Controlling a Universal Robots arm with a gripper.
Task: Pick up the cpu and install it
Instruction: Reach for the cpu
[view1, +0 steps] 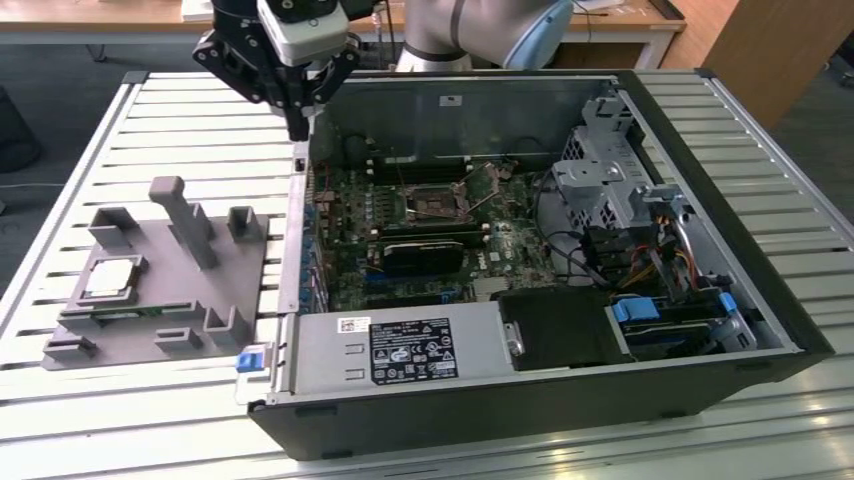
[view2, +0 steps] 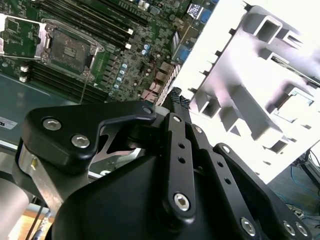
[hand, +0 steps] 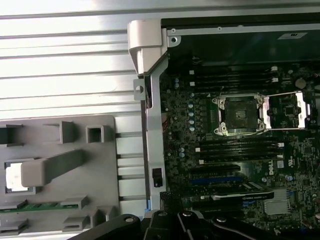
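Note:
The cpu (view1: 112, 277) is a small silvery square lying flat in a recess of the grey tray (view1: 147, 335), at the exterior view's left. In the first wrist view the cpu (hand: 12, 176) is partly hidden behind a post of the tray (hand: 95, 175). My gripper (view1: 298, 128) hangs above the case's left wall, between tray and motherboard, fingers shut together with nothing between them. The motherboard socket (view1: 434, 206) stands with its metal lid flipped open and looks bare inside in both wrist views (hand: 240, 115) (view2: 70, 49). The gripper's fingertips (view2: 178, 98) show in the second wrist view.
The open computer case (view1: 747, 300) lies on a slatted metal table (view1: 174, 140). Inside are a power supply (view1: 400, 350), a drive cage (view1: 601, 175) and cables. A green RAM stick (view1: 134, 312) rests in the tray. Upright posts (view1: 187, 220) rise from the tray.

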